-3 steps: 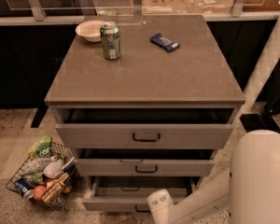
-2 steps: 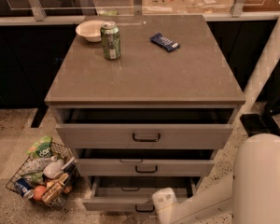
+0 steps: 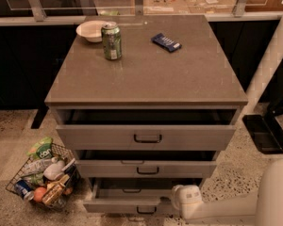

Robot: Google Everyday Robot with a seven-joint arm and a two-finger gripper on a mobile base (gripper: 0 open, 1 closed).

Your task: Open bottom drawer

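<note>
Evidently the gripper (image 3: pixel 179 197) had slid to the right over the last second, from in front of the handle (image 3: pixel 146 211) to a spot beside it, near the right end of the drawer front. The bottom drawer (image 3: pixel 115 205) itself had not shifted. It sat lowest in the cabinet (image 3: pixel 146 74), pulled out past the middle drawer (image 3: pixel 104 168), with a strip of its grey inside showing. I judged the pull to be mostly done, though the drawer could still come out further.

The arm (image 3: pixel 226 210) reached in low from the right, nearly level with the floor, its white end close against the drawer front. Whether the jaws were spread or pressed together could not be told. They did not seem to be on the handle.
</note>
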